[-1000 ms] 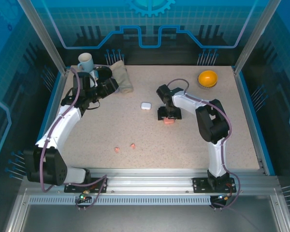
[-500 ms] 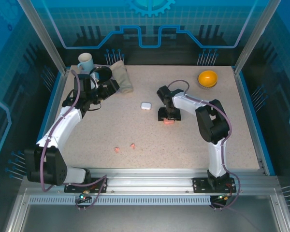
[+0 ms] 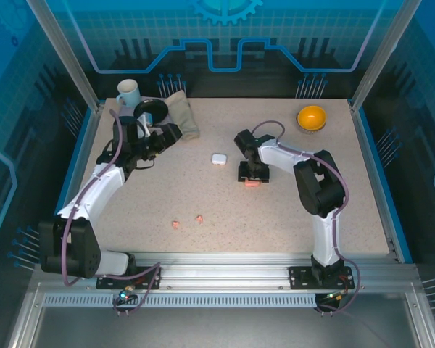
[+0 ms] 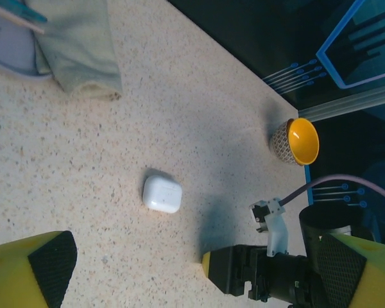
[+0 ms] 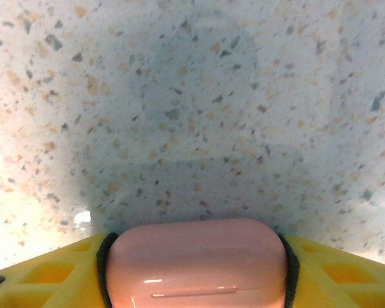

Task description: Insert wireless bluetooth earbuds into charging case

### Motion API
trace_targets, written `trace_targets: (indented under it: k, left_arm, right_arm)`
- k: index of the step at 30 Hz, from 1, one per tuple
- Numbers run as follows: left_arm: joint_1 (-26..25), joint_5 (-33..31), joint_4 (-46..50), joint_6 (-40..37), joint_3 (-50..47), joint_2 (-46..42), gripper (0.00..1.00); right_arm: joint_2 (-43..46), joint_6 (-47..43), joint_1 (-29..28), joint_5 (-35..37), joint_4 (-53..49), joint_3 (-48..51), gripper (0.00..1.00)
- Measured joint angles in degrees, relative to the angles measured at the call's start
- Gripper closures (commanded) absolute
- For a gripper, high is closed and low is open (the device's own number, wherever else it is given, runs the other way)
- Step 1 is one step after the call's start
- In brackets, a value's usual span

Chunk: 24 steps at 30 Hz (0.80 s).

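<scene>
In the middle of the top view, the right gripper stands over the pink case, which lies on the table. Near it, to the left and a little higher, lies the white case, closed. In the lower part, left of centre, a pink earbud and another pink earbud lie near each other, well apart from both cases. At upper left the left gripper hangs with its jaws spread wide and nothing between them, beside a folded cloth and a mug. An orange bowl is at upper right.

In the left wrist view, the two yellow fingers sit in the bottom corners, far apart. The white case is left of centre, the bowl at the right, the cloth at the top left.

In the right wrist view, the pink case fills the bottom centre, pinched between the yellow fingers, with the dark pads against both its sides.
</scene>
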<state>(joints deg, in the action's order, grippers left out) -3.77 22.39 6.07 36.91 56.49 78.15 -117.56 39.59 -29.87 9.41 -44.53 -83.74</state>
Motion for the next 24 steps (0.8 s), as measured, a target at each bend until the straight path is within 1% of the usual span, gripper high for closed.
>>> trace_targets:
  k: [5, 10, 15, 20, 24]
  left_arm:
    - [-2.7, 0.7, -5.5, 1.4, -4.8, 0.0, 0.01]
    - [-8.5, 0.1, -13.9, 3.4, -10.8, 0.8, 0.01]
    - [-13.3, -1.3, -22.6, 3.9, -16.1, 1.8, 0.02]
    - [-15.9, -3.0, -31.6, 5.0, -20.5, 3.8, 0.08]
    - [-18.5, -3.5, -38.4, 5.6, -21.7, 7.9, 0.16]
  right_arm:
    - [2.2, 7.1, -2.8, -0.5, 0.0, 2.5, 0.49]
    - [6.4, 17.1, -5.0, -1.5, 1.4, 5.5, 0.49]
    - [9.7, 27.0, -5.0, -2.1, 3.2, 6.5, 0.50]
    - [11.8, 34.9, -4.3, -2.6, 5.4, 6.5, 0.50]
    - [12.7, 40.1, -3.5, -3.9, 7.8, 6.5, 0.50]
